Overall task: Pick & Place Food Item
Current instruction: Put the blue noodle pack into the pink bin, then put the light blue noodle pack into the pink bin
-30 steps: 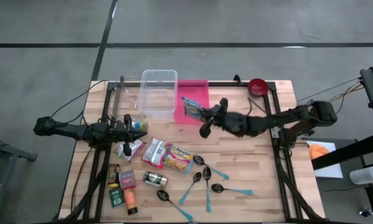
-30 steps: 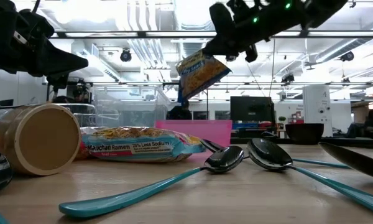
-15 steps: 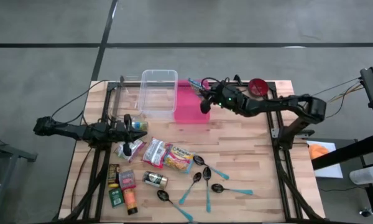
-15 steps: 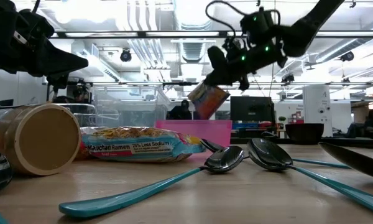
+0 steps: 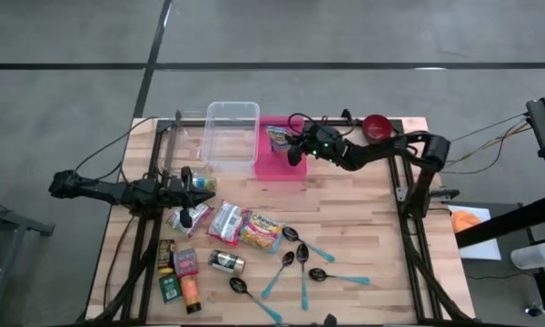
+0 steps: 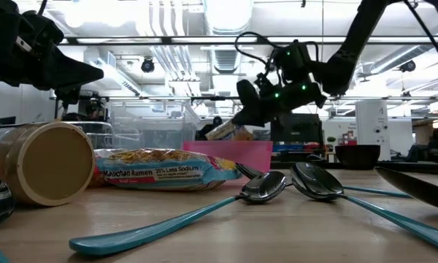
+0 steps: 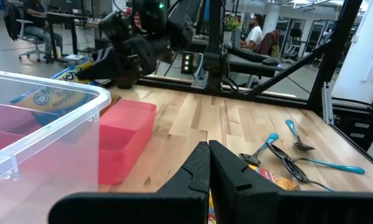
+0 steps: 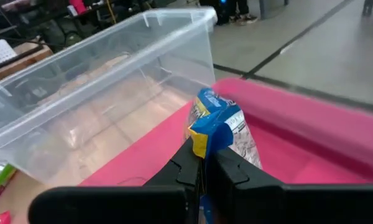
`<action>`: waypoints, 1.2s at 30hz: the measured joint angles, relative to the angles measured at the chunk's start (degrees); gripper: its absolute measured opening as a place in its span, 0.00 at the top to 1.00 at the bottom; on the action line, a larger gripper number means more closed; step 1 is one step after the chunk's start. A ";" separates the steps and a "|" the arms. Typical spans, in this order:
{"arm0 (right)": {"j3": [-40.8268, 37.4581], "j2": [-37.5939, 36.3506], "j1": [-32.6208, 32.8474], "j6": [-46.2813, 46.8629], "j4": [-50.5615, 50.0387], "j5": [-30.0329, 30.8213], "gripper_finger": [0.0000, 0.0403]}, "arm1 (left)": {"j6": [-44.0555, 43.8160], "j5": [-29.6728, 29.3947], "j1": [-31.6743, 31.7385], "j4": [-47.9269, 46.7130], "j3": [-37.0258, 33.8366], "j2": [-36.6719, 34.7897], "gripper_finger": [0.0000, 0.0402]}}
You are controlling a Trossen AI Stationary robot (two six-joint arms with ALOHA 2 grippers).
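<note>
High view: right gripper [image 5: 293, 148] over the pink tray [image 5: 280, 163] at the far middle of the worktop [image 5: 363, 236], fingers pinched tight on the corner of a blue-and-yellow food packet [image 5: 278, 137]. Packet hangs over the tray's far end, beside the clear bin [image 5: 231, 136]; contact with the tray floor cannot be told.

Right wrist view: packet [image 8: 219, 127] clamped by its edge between the fingers [image 8: 188, 163], pink tray [image 8: 311, 137] below and behind it, clear bin [image 8: 105, 93] just beside.

Low view: right gripper [image 6: 247, 109] held low above the tray's rim [image 6: 226, 150], packet [image 6: 230, 132] tilted under it.

Left gripper [image 5: 193, 181] waits at the worktop's left side, fingers closed together and empty, as the left wrist view [image 7: 207, 163] shows.

Near side of the worktop: ramen packs [image 5: 262, 231], a can [image 5: 225, 262], small bottles [image 5: 183, 277] and teal spoons [image 5: 302, 263]. Red bowl [image 5: 376, 126] at the far right corner.
</note>
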 joint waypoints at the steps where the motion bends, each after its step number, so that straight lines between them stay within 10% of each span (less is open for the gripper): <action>1: 0.06 0.44 0.01 0.90 -0.04 0.01 0.98 | 0.00 0.00 -0.02 -0.02 0.00 0.00 1.00; 36: 0.59 -0.09 0.11 1.27 -1.18 -2.39 0.21 | -0.01 0.00 -0.02 0.00 0.00 -0.02 1.00</action>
